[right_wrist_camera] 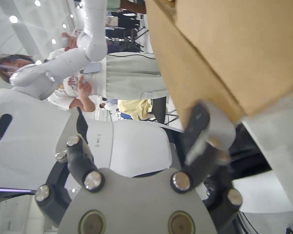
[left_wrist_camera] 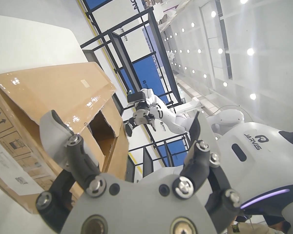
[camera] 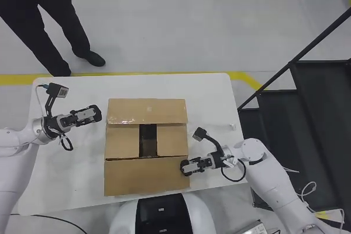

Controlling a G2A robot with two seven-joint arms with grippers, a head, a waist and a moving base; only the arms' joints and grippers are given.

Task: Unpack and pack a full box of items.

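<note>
**Left:** one left gripper (camera: 97, 113) (left_wrist_camera: 125, 120), fingers (left_wrist_camera: 53, 127) spread wide and holding nothing. Raised off the one white table (camera: 58, 175), just beside the far left corner of the one cardboard box (camera: 146, 178) (left_wrist_camera: 51, 86) (right_wrist_camera: 234, 37), apart from it.

**Centre:** cardboard box upright in the middle of the table, directly between the two grippers. Four top flaps counted. Far and near flaps folded inward, two side flaps lying inward, one dark slot (camera: 147, 140) left between them. Contents of the slot not discernible. One white label (left_wrist_camera: 7, 164) on the side wall facing the left gripper.

**Right:** one right gripper (camera: 185, 168) (left_wrist_camera: 140, 122) (right_wrist_camera: 139, 122), jaws parted wide and empty, at the near right corner of the box, level with the near flap. One finger (right_wrist_camera: 202, 122) close against that corner in the right wrist view; contact not certain.

**Far right:** one small white object (camera: 233, 125) near the table's right edge, well apart from box and grippers.
</note>
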